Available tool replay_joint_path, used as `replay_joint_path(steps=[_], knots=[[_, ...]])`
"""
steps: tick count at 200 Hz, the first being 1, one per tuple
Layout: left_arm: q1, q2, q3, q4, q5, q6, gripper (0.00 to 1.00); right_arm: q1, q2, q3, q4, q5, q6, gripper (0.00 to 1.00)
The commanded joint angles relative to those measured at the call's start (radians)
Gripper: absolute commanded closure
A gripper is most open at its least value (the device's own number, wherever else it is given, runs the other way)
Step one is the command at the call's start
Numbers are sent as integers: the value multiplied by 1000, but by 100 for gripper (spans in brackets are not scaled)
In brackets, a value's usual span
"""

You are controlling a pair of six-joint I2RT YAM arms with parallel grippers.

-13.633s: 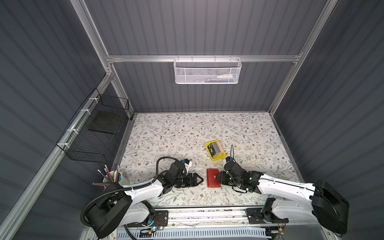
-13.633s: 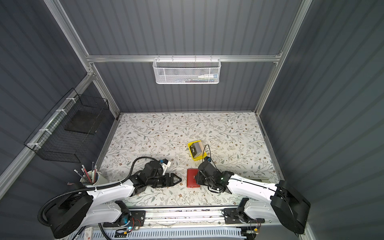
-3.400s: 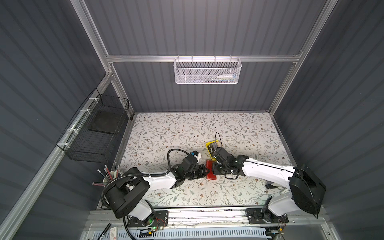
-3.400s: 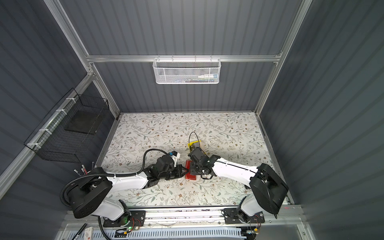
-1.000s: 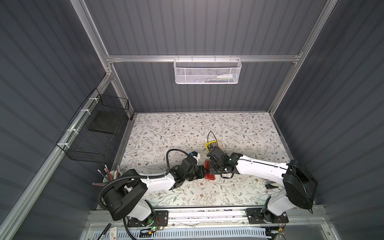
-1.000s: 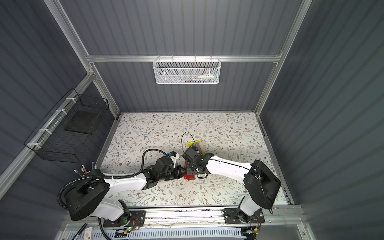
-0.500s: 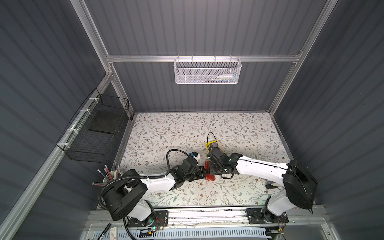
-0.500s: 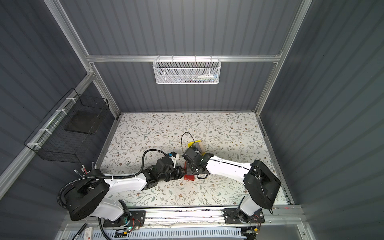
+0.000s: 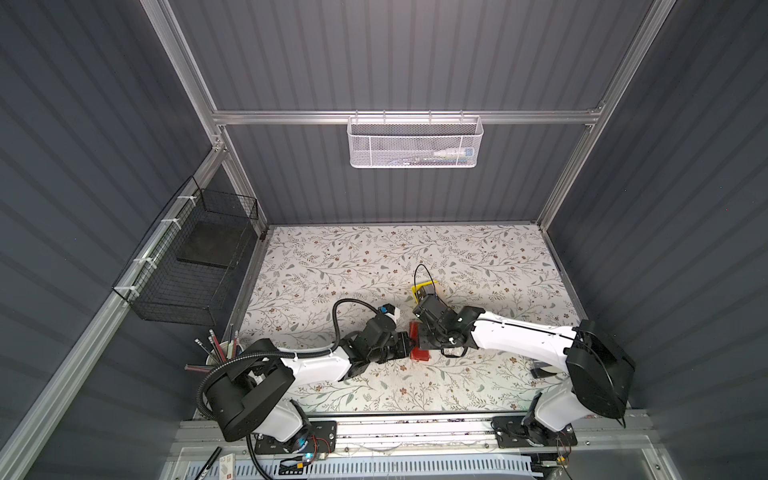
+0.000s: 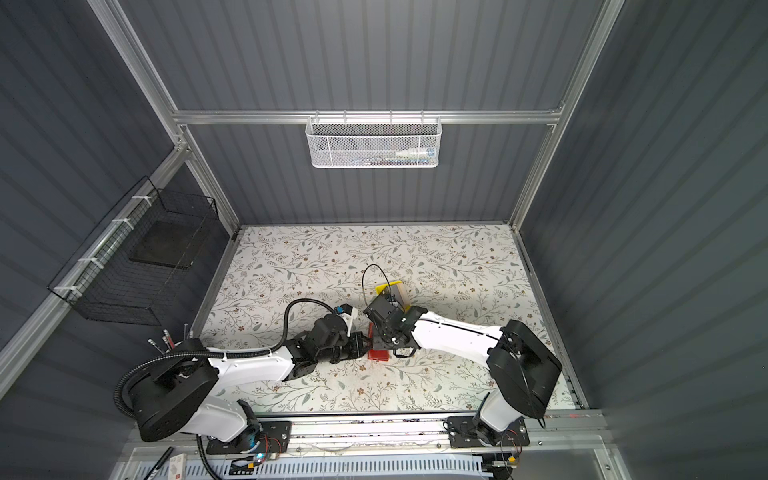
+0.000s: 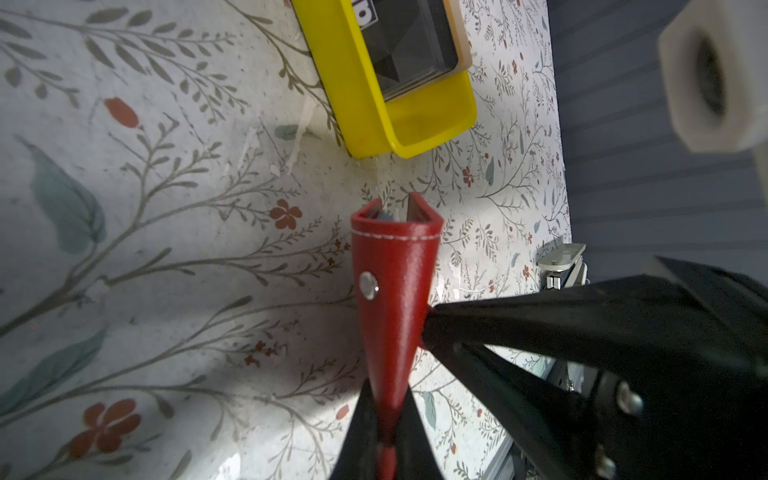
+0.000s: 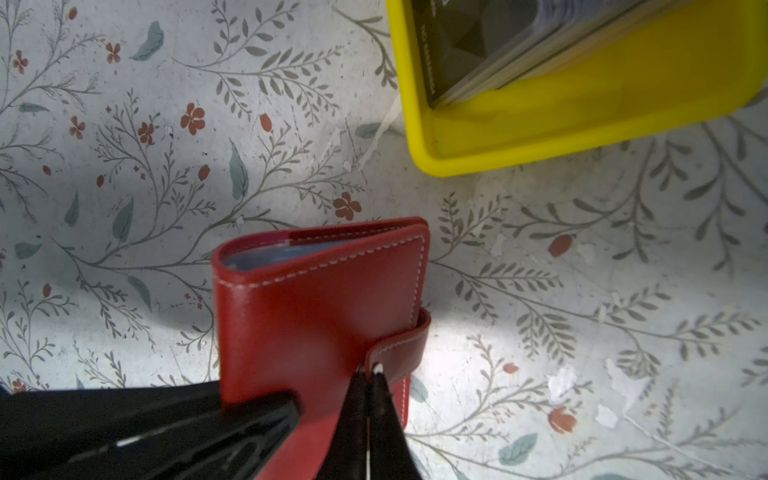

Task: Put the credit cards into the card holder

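Left pincer (image 11: 386,415) is clamped on the small red leather-like card holder (image 11: 395,282), right pincer (image 12: 369,376) on its strap (image 12: 401,343); yellow plastic tray (image 11: 353,83) is seen at twelve o'clock.

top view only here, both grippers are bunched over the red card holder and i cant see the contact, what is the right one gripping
Observer: The right wrist view shows the right gripper shut on the tip of the snap tab strap of the card holder.
Operator: and the left one
Observer: In the left wrist view the left gripper is shut on one narrow edge of the card holder, whose covers gape a little at the far end.
Operator: anything left to load
Observer: Yes: the right wrist view shows a stack of credit cards, a black one on top, lying in the yellow tray.
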Motion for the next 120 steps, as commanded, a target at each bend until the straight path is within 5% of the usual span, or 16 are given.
replay_joint_path(steps=[1, 120], knots=[[2, -9, -18, -59, -39, -14, 94, 0, 8, 7, -50, 52, 10, 95], [1, -7, -33, -65, -59, -36, 95, 5, 15, 8, -61, 62, 15, 95]])
